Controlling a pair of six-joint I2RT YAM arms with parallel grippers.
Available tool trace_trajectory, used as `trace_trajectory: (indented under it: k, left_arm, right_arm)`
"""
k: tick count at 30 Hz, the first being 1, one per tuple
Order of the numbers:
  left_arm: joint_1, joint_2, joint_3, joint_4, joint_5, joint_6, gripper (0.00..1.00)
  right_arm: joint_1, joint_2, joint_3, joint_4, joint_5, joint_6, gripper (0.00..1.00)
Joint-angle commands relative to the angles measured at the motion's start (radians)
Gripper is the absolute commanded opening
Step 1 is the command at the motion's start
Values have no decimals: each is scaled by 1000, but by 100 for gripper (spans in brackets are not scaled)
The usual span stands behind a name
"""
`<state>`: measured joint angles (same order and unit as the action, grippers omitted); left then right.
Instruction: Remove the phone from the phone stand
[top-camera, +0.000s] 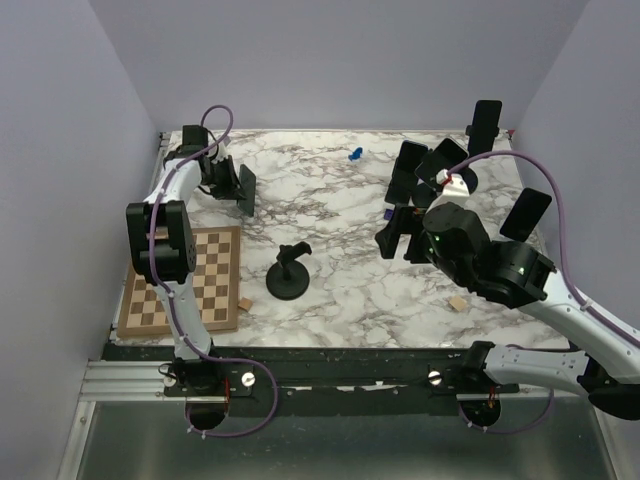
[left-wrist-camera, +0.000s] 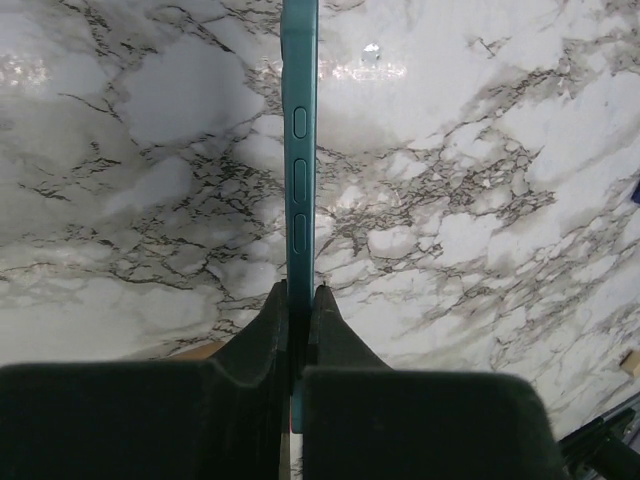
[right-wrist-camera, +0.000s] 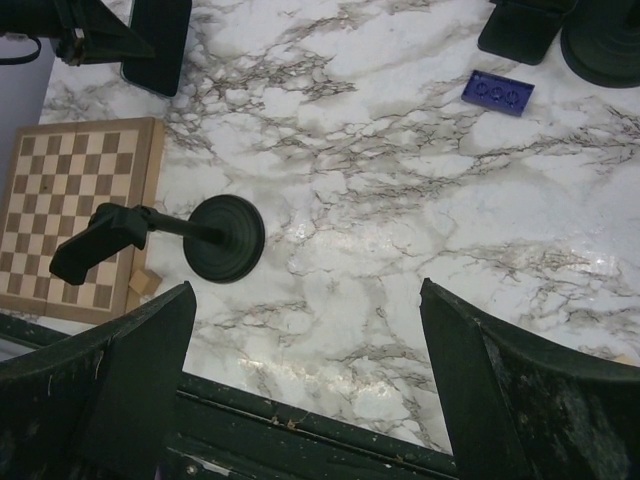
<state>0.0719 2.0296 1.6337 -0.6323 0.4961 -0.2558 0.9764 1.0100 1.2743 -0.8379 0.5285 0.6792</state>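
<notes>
The black phone stand (top-camera: 288, 272) stands mid-table with its cradle empty; in the right wrist view the stand (right-wrist-camera: 222, 238) is at the left, its arm leaning toward the chessboard. The phone (top-camera: 246, 190), dark with a teal edge, is at the back left, well away from the stand. My left gripper (top-camera: 228, 182) is shut on it. In the left wrist view the phone (left-wrist-camera: 300, 150) runs edge-on away from the left gripper (left-wrist-camera: 300, 300), pinched between both fingers. My right gripper (top-camera: 396, 236) hovers right of the stand, and in its own view the right gripper (right-wrist-camera: 305, 288) is open and holds nothing.
A chessboard (top-camera: 185, 280) lies at the front left with a small wooden block (top-camera: 244, 304) at its corner. Other stands and dark phones (top-camera: 412, 165) crowd the back right. A blue brick (right-wrist-camera: 498, 92), a small blue piece (top-camera: 354, 154) and another wooden block (top-camera: 457, 303) lie loose.
</notes>
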Motion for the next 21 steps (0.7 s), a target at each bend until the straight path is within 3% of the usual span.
trace_trajectory:
  k: [1, 12, 21]
  left_arm:
    - [16, 52, 107, -90, -56, 27, 0]
    - [16, 137, 184, -167, -87, 42, 4]
    - [15, 177, 248, -219, -144, 72, 22]
  right_arm:
    - [8, 3, -24, 23, -12, -10, 100]
    - [7, -40, -28, 6, -6, 11, 100]
    - [8, -63, -40, 1, -23, 52, 100]
